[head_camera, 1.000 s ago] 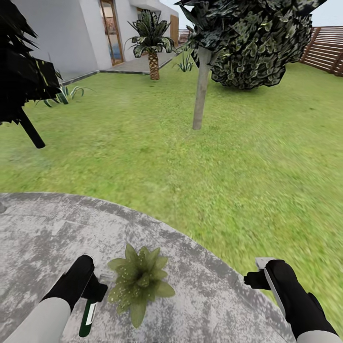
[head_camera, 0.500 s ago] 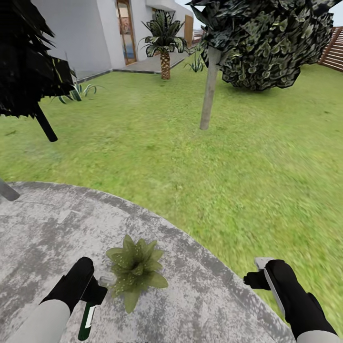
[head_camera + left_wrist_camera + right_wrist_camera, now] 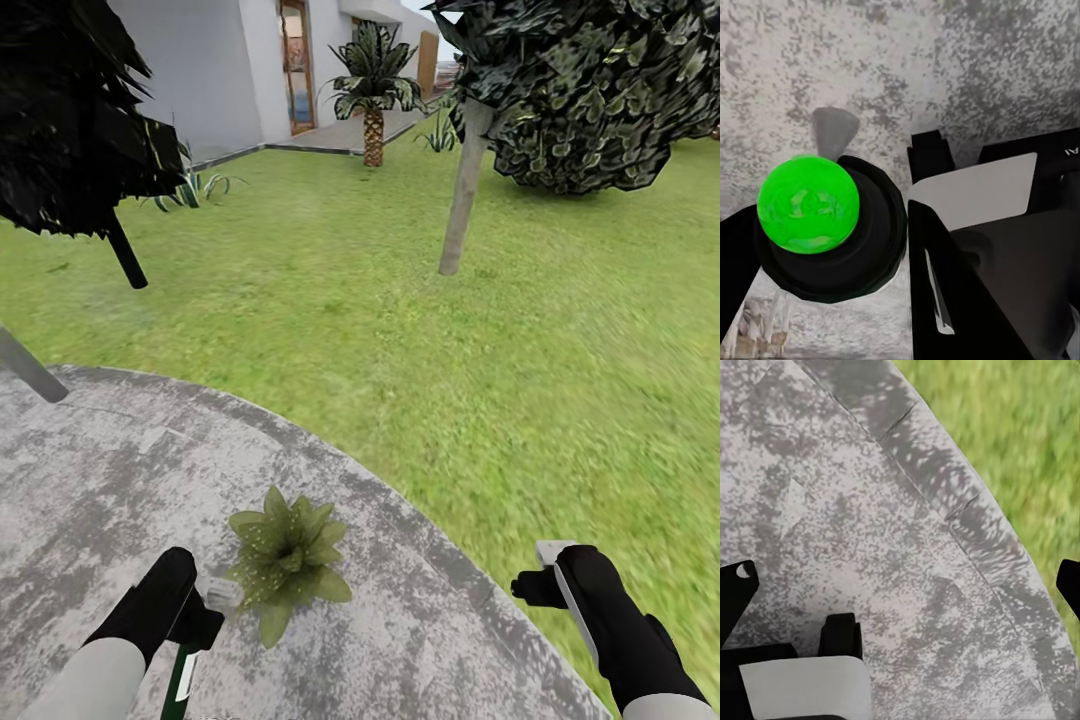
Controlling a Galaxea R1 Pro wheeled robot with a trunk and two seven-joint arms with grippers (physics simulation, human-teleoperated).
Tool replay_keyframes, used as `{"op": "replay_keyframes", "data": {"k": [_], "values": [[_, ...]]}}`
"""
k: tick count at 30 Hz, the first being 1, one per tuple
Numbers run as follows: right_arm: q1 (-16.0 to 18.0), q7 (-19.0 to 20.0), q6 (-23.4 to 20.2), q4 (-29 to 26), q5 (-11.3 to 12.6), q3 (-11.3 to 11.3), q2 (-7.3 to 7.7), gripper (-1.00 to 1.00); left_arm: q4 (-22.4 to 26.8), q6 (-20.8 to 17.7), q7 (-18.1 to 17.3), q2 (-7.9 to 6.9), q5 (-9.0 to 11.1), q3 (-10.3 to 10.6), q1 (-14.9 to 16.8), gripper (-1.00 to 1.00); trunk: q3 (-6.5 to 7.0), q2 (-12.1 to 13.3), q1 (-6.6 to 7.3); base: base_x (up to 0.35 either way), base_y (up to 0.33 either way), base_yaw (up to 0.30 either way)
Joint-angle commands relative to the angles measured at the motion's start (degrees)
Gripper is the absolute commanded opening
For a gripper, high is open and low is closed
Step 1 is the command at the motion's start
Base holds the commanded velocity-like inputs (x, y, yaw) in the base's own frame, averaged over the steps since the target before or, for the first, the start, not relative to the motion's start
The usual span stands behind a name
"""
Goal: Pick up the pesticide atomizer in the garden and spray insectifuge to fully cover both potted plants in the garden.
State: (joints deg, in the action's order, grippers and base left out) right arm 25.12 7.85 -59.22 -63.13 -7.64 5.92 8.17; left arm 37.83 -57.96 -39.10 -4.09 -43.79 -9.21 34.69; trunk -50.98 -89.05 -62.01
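Round grey stone patio, green lawn — white house wall, perhaps a doorway, palm

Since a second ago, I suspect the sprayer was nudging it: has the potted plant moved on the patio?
Cannot tell. The potted plant sits higher in the head view, but the patio's edge and the lawn shifted too, so the camera moved.

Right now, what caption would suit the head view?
Left end effector holds the pesticide atomizer beside a potted plant on the stone patio.
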Motion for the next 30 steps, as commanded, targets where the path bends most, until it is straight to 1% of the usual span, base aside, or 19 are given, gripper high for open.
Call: {"op": "replay_keyframes", "data": {"k": [1,4,11,19,23,27,30], "values": [[0.01,0.59,-0.22,-0.06,-0.61,0.05,0.0,1.0,0.05,-0.13,-0.57,0.04,-0.6,-0.19,-0.01,-1.0,-0.04,-0.02,0.0,0.0,-0.22,0.154],[0.01,0.59,-0.2,-0.06,-0.61,0.05,0.02,1.0,0.05,-0.13,-0.59,0.04,-0.6,-0.19,-0.06,-1.0,-0.04,-0.02,0.0,0.0,-0.235,0.058],[0.01,0.59,-0.23,-0.06,-0.62,0.05,0.0,1.0,0.05,-0.13,-0.62,0.04,-0.6,-0.19,-0.13,-1.0,-0.04,-0.02,0.0,0.0,-0.018,0.008],[0.01,0.59,-0.22,-0.06,-0.62,0.05,0.0,1.0,-0.03,-0.13,-0.55,0.04,-0.6,-0.19,-0.15,-1.0,-0.04,-0.02,0.0,0.0,-0.004,0.22],[0.01,0.59,-0.2,-0.06,-0.61,0.05,0.0,1.0,-0.03,-0.13,-0.54,0.04,-0.6,-0.19,-0.15,-1.0,-0.04,-0.02,0.0,0.0,-0.137,0.242],[0.01,0.59,-0.22,-0.06,-0.61,0.05,0.0,1.0,-0.03,-0.13,-0.54,0.04,-0.6,-0.19,-0.15,-1.0,-0.04,-0.02,0.0,0.0,-0.302,0.075],[0.01,0.59,-0.2,-0.06,-0.62,0.05,0.07,1.0,-0.08,-0.13,-0.54,0.04,-0.6,-0.19,-0.15,-1.0,-0.04,-0.02,0.0,0.0,-0.043,0.003]]}}
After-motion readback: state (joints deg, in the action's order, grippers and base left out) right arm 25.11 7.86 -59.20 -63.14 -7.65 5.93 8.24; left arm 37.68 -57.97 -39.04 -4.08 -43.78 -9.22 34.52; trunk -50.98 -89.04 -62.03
